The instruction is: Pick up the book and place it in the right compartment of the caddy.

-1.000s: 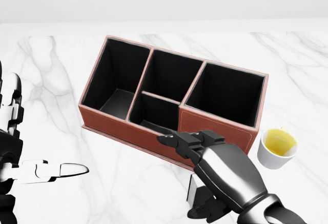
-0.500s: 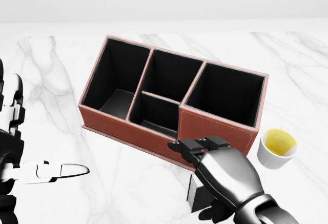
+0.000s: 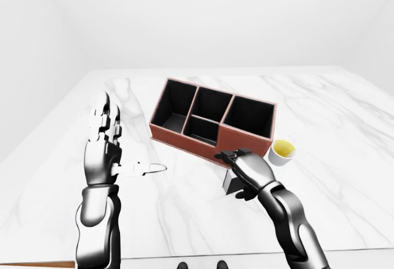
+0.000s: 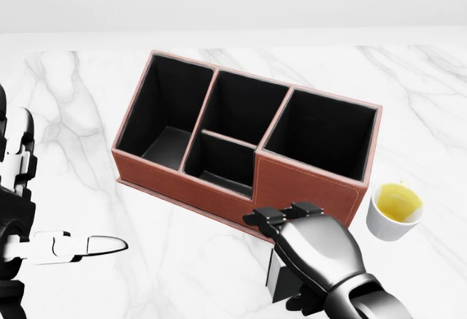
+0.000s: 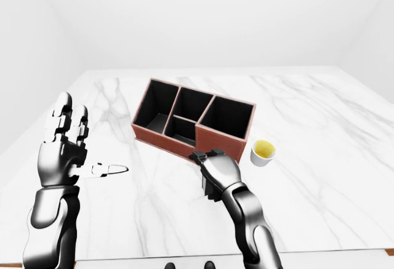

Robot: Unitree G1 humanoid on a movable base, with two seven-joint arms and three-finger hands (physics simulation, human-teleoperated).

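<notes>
The book is a small dark grey block standing on the marble just below the caddy in the head view. Most of it is hidden under my right hand. That hand's fingers curl over the book's top and its thumb reaches in from below, but it is not yet shut on the book. The brown caddy has black compartments, and the right one is large and holds nothing. My left hand is held up at the left, open, well apart from both.
A white cup of yellow liquid stands just right of the caddy's lower right corner, close to my right hand. The marble table's near edge runs along the bottom of the left-eye view.
My right hand has drawn back from the caddy's wall toward the bottom right, and its fingers have curled in over the book. The left hand has sunk slightly.
</notes>
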